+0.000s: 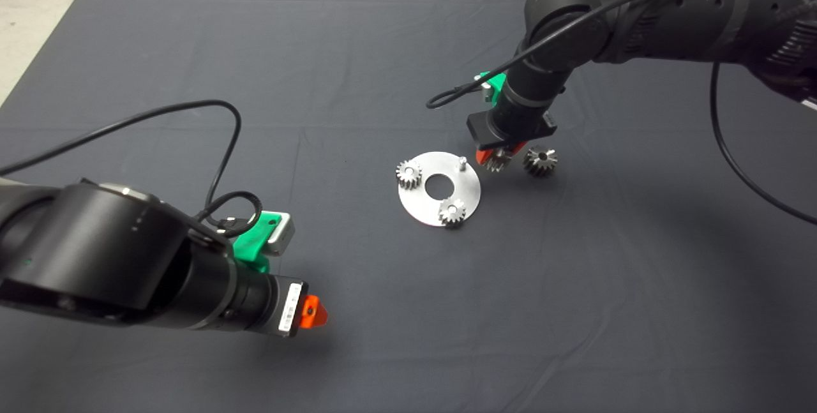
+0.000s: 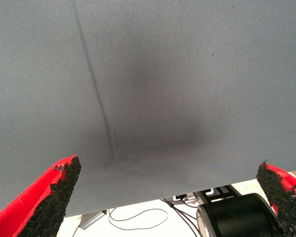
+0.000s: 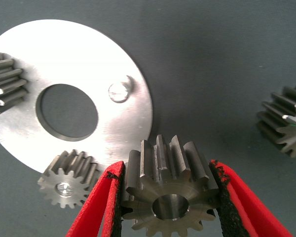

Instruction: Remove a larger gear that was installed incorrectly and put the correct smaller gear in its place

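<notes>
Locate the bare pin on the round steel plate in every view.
Head view: the bare pin stands near the plate's far right rim, beside the right gripper.
Left wrist view: not in it; only the mat and floor show.
Right wrist view: the pin sits near the plate rim, beyond the smaller gear held in the jaws.
Shared landmark: the plate's centre hole.

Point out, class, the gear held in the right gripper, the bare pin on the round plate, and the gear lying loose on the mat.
held gear (image 3: 168, 190): right wrist view, toothed side.
bare pin (image 3: 119, 91): right wrist view, its top.
loose gear (image 1: 540, 161): head view, top face.
</notes>
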